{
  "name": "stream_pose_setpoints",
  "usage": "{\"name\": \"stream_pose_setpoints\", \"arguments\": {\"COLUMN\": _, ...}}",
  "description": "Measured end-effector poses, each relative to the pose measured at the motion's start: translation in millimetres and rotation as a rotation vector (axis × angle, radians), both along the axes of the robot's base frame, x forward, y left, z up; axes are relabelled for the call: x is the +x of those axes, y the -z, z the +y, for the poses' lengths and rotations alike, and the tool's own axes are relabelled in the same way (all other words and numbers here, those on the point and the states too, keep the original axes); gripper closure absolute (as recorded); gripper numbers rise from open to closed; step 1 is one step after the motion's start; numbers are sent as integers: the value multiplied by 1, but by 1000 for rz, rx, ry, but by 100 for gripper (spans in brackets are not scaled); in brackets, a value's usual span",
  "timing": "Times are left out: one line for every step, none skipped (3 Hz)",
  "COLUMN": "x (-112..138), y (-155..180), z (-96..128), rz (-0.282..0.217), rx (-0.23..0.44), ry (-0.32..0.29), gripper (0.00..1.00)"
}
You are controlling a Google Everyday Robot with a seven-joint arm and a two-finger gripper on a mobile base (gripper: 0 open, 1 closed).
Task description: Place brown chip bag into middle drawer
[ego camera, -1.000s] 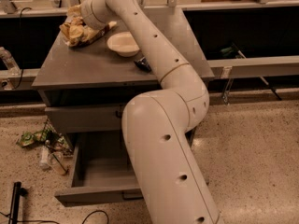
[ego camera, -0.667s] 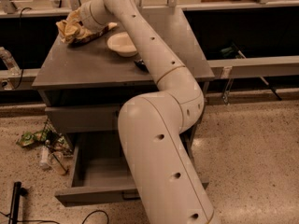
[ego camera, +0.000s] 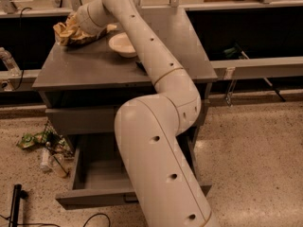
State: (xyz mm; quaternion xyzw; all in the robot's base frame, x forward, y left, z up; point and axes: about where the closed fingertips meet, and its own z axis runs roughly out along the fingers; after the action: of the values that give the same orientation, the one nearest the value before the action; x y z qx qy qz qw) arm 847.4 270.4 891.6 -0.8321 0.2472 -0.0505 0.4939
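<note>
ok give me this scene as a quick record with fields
tool: at the chip bag, back left of the cabinet top
chip bag: crumpled, against the tool; lifted or resting, cannot tell
bowl: white, on the top, right of the bag, apart from it
drawer: pulled open low down, bag not in it, arm covers part
litter: on the floor, left of the cabinet

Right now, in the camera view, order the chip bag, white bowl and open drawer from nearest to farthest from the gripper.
1. Chip bag, at the gripper, back left of the tabletop.
2. White bowl, to the right on the same tabletop.
3. Open drawer, low at the front, under the tabletop.
</note>
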Motion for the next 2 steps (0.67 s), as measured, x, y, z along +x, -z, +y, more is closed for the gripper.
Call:
{"name": "stream_pose_setpoints", "arguments": {"x": -29, "y": -33, "z": 5, "rz": -65, "rx": -9, "ry": -107, "gripper": 100}}
{"name": "stream_pose_setpoints", "arguments": {"x": -72, "y": -64, "z": 10, "rz": -75, "rx": 41, "ry": -195, "gripper": 100}}
